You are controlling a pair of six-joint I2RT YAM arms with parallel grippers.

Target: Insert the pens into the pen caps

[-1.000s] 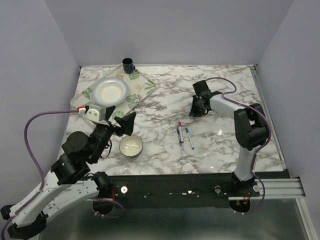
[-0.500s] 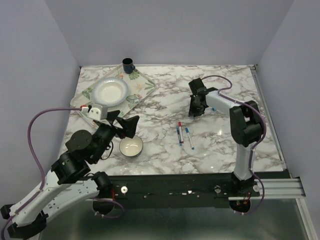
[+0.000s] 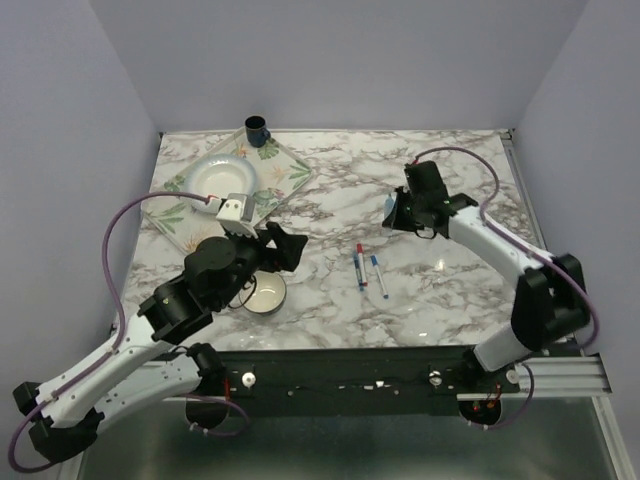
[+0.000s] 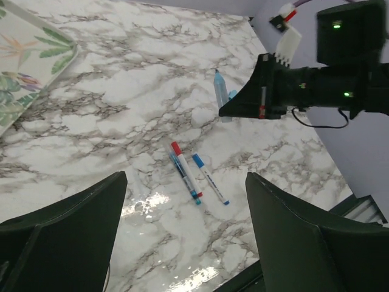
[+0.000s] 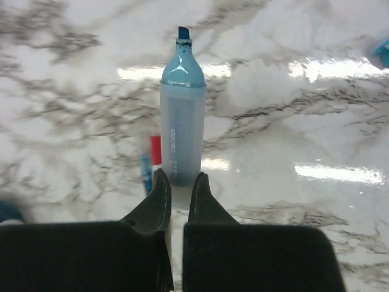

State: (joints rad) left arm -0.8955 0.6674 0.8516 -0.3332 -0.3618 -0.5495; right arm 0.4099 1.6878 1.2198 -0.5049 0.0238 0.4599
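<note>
Marbled surface [image 3: 440, 290] from above: within the last second the right pincer [image 3: 398, 212] has clenched, while the left pincer [image 3: 283, 248] has reached in over the bowl [image 3: 262, 293]; two thin pens [image 3: 366, 270] lie untouched at centre. From the left wrist, we see its jaws spread wide and empty, and the light blue pen [image 4: 220, 91] gripped by the other arm at upper right. From the right wrist, that pincer grasps the pen's rear end, tip bare; we judge capping comes next, with a light blue cap [image 5: 383, 52] at the right edge.
</note>
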